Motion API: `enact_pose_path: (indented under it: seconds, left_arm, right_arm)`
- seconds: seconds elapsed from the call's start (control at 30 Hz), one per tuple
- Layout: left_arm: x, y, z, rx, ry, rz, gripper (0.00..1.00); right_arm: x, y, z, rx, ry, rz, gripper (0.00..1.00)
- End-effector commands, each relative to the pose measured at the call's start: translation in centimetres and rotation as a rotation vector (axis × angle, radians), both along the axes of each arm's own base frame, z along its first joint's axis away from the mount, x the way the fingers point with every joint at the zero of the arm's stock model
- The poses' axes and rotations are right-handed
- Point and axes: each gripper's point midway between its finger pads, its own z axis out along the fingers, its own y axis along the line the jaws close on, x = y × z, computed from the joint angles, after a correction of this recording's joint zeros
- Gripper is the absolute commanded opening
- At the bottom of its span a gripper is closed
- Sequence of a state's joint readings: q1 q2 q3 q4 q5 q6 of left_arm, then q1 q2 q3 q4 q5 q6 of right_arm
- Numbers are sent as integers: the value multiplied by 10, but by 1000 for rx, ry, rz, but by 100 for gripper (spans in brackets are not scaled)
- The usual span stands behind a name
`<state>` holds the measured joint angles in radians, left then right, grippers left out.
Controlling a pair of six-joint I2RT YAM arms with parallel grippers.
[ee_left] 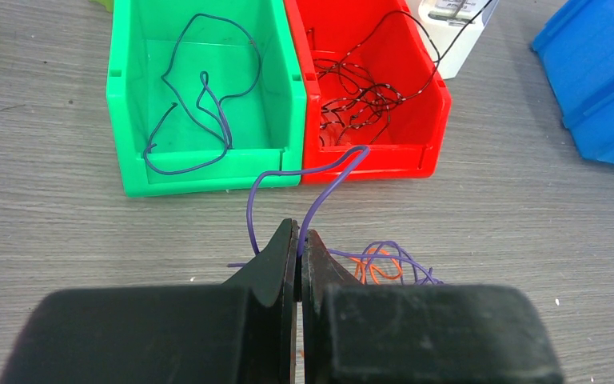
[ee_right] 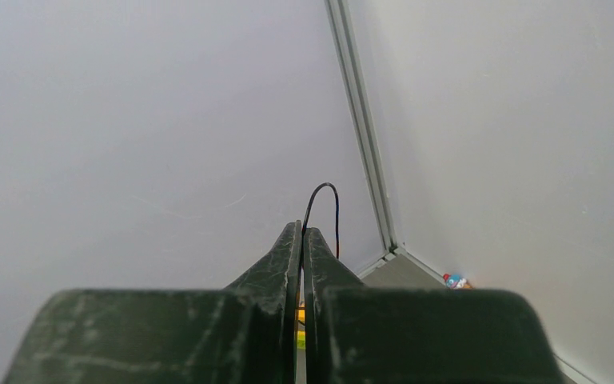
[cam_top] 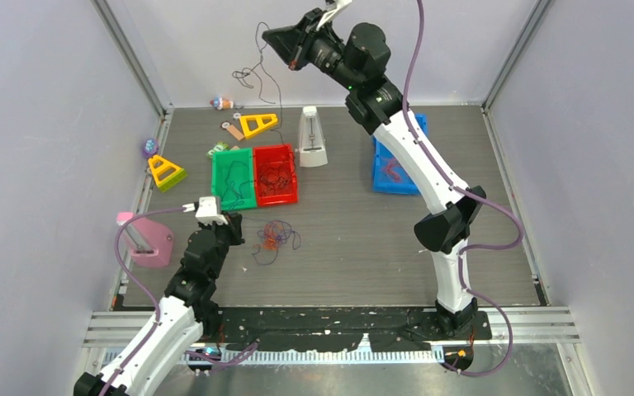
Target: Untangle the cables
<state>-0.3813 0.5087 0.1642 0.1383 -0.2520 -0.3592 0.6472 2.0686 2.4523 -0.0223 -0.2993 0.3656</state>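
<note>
The cables lie as a small clump of purple and orange strands [cam_top: 274,235] on the table in front of the bins; the left wrist view shows it too [ee_left: 384,264]. My left gripper [ee_left: 299,234] is low beside the clump [cam_top: 238,221], shut on a purple cable [ee_left: 320,180] that arches toward the red bin. My right gripper [cam_top: 269,35] is raised high at the back, shut on a thin black cable [ee_right: 324,192]. That black cable [cam_top: 257,70] hangs down toward the red bin [cam_top: 275,194].
The green bin [ee_left: 128,120] holds a purple cable [ee_left: 208,120]. The red bin [ee_left: 436,108] holds dark strands [ee_left: 360,100]. A blue bin [cam_top: 396,161], a white stand [cam_top: 312,136], yellow triangles [cam_top: 257,124] and a pink block [cam_top: 144,243] lie around.
</note>
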Motion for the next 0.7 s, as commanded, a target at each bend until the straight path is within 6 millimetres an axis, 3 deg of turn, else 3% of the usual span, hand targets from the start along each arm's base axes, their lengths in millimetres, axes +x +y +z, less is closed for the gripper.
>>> enact_pose_path:
  seconds: [0.0,0.4,0.67]
  left_arm:
    - [4,-1,14,-10,-47,-3,0]
    - [4,0,14,-7,-51,4,0]
    - [3,1,15,-6,-52,7,0]
  right_arm:
    - [-25,0,31,41,-106,30,5]
    - [11,27,-63,-38,50,26,5]
    - [32,37,-173,-138,230,-9,6]
